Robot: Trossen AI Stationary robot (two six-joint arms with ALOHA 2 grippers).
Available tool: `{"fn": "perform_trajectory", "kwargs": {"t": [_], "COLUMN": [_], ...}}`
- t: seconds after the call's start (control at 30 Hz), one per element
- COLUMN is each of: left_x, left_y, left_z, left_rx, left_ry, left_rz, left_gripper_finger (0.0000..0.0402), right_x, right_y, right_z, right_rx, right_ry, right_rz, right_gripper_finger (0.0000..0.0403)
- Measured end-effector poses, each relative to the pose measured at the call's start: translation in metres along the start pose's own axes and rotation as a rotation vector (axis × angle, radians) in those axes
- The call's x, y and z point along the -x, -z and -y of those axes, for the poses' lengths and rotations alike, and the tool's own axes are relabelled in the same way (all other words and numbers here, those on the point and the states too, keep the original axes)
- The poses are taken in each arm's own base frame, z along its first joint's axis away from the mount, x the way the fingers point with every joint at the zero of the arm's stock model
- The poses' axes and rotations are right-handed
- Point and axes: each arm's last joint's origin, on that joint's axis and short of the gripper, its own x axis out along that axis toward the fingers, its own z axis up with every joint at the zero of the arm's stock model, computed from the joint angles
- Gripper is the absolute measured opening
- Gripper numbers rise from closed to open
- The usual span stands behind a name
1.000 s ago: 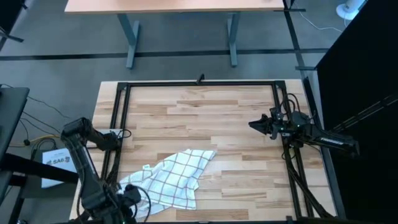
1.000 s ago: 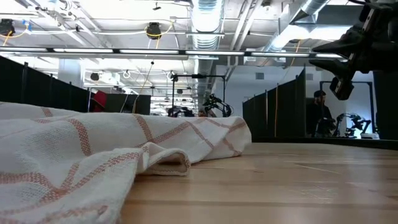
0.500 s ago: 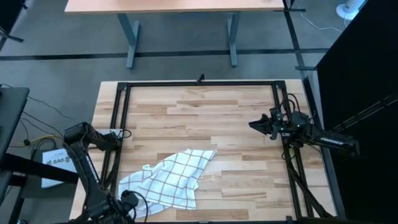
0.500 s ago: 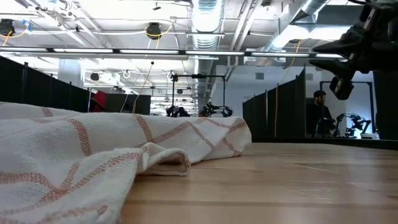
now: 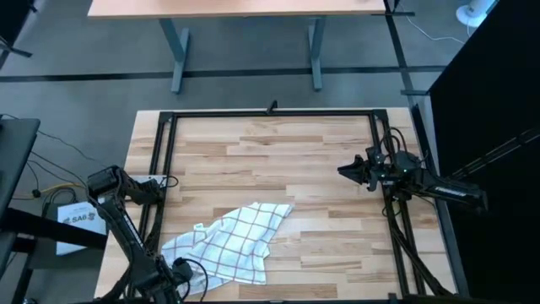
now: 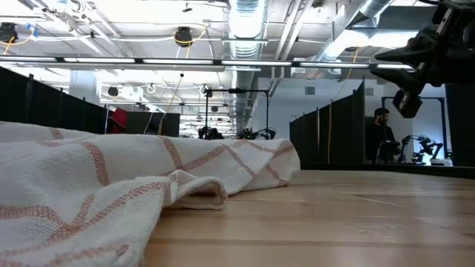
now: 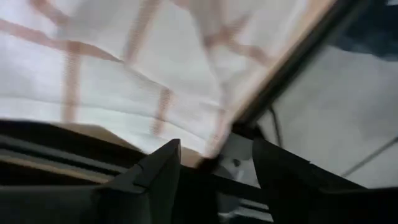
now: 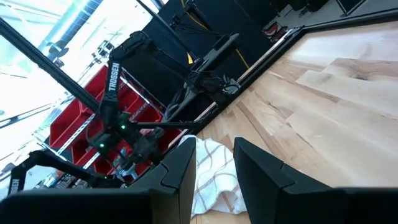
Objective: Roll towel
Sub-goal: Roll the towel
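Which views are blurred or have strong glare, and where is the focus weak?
Left wrist view: the towel sits very close and looks soft, the grid lines smeared. Low view: the bright ceiling lights glare, and the near towel fold is out of focus. High view: evenly lit and sharp on the wooden table.

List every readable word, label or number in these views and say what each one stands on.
"TROSSEN": white letters down the left arm's upper link, in the right wrist view.
"SA...": dark print on a white sheet on the floor by the table's left edge; the rest is too blurred to read surely.
Nothing legible on the towel.
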Motion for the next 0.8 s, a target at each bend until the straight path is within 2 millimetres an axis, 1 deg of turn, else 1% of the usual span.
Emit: {"fn": "perform_trajectory", "kwargs": {"t": [0.23, 0.33, 0.43, 0.63, 0.8], "left_x": [-0.019, -0.025, -0.025, -0.027, -0.04], "left_y": [-0.01, -0.012, -0.012, -0.008, -0.008], "left_z": [-0.012, -0.012, -0.009, -0.011, -0.008], "left_rx": [-0.058, -0.081, -0.089, -0.104, -0.108], "left_ry": [0.007, 0.055, 0.089, 0.066, 0.048], "left_rz": [0.009, 0.008, 0.009, -0.003, -0.036], "left_gripper_finger": [0.0185, 0.0185, 0.0185, 0.0185, 0.0185], "right_x": [0.0, 0.0, 0.0, 0.0, 0.0], "right_y": [0.0, 0.0, 0.0, 0.0, 0.0], "right_z": [0.0, 0.0, 0.0, 0.0, 0.0], "right_rx": [-0.026, -0.027, -0.041, -0.048, -0.049], "right_ry": [0.0, 0.0, 0.0, 0.0, -0.005], "right_rz": [-0.001, -0.001, -0.001, -0.001, -0.001], "right_gripper_finger": [0.0098, 0.0098, 0.0098, 0.0098, 0.0098]}}
